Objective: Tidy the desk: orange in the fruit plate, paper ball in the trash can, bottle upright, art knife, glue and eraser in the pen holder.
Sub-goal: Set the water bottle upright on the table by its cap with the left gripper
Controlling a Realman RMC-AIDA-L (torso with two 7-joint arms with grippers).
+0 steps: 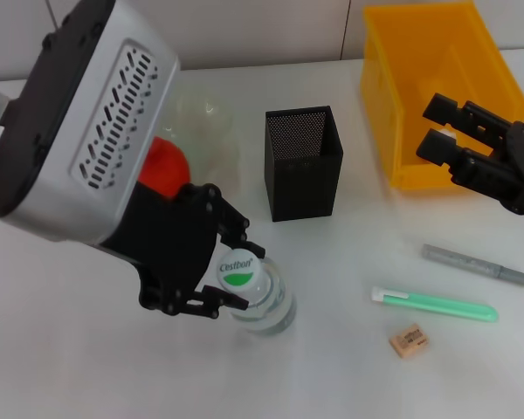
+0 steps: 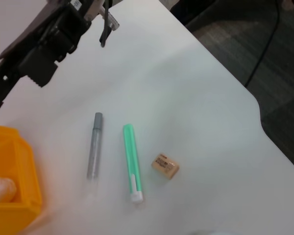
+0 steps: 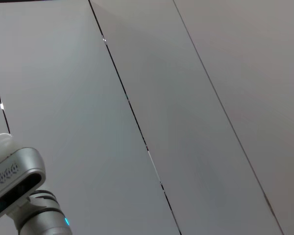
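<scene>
**Left gripper grips tilted bottle as desk tidy-up proceeds**

While the plain white smooth desk (image 1: 70,349) carries a scatter of items, the large bright yellow rectangular plastic trash can (image 1: 402,96) stands at its far right corner, a pale crumpled lump, likely the paper ball (image 2: 2,190), showing inside it in the left wrist view. Just before the bin hovers the right gripper (image 1: 438,127), its black fingers spread apart and holding nothing. At far left, the wide translucent pale-green glass fruit plate (image 1: 205,118) holds the red-orange round orange (image 1: 164,168), both partly hidden behind the left arm. Between plate and bin stands the tall square black metal-mesh pen holder (image 1: 302,166). Nearer the robot, the left gripper (image 1: 231,271) has its fingers pinched around the neck of the clear ribbed plastic bottle (image 1: 260,301), which is tilted. To the right lie a green stick with a white cap (image 1: 437,305), a grey pen-like tool (image 1: 476,264) beyond it, and the small tan-beige rectangular eraser (image 1: 409,340), nearest of the three.
</scene>
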